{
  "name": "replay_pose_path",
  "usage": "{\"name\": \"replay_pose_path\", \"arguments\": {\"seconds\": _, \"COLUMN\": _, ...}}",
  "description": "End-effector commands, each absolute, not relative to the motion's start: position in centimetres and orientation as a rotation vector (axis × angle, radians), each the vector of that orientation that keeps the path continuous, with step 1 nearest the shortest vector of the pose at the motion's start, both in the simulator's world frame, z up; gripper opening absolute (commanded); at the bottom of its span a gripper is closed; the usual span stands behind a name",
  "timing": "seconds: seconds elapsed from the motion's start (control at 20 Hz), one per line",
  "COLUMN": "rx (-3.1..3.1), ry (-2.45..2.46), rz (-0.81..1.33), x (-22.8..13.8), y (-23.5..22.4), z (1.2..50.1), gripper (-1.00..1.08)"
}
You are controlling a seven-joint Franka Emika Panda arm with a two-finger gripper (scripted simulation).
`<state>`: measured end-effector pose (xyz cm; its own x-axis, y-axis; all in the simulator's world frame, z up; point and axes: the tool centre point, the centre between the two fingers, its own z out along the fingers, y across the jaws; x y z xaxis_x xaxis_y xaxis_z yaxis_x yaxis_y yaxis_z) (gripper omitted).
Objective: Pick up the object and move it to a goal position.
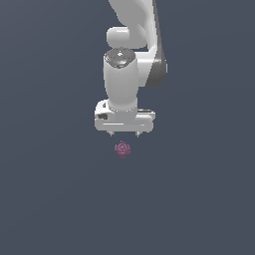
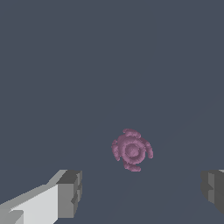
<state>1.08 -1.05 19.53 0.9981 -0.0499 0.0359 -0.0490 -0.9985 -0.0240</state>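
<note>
The white gripper point(image 1: 124, 133) hangs with its fingers point(image 2: 70, 192) spread wide and empty — poised above the small pink object point(image 1: 122, 149), which appears to rest on the dark floor. The approach is under way; next comes a straight descent to bracket it, then closing.

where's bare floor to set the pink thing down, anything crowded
Nearly all of the flat grey surface is bare: wide patches to the exterior view's left and right of the pink lump, and below it. The only crowded spot is around the lump itself, with the open gripper just above it.
</note>
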Motion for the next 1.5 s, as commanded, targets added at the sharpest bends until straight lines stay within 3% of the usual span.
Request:
{"name": "replay_pose_path", "arguments": {"seconds": 0.0, "rx": -3.117, "ry": 0.077, "rz": -0.057, "x": 1.1, "y": -1.0, "z": 19.5, "gripper": 1.00}}
{"name": "replay_pose_path", "arguments": {"seconds": 0.8, "rx": -3.117, "ry": 0.046, "rz": -0.033, "x": 0.4, "y": -2.0, "z": 19.5, "gripper": 1.00}}
{"name": "replay_pose_path", "arguments": {"seconds": 1.45, "rx": -3.099, "ry": 0.325, "rz": -0.021, "x": 0.2, "y": -2.0, "z": 17.0, "gripper": 1.00}}
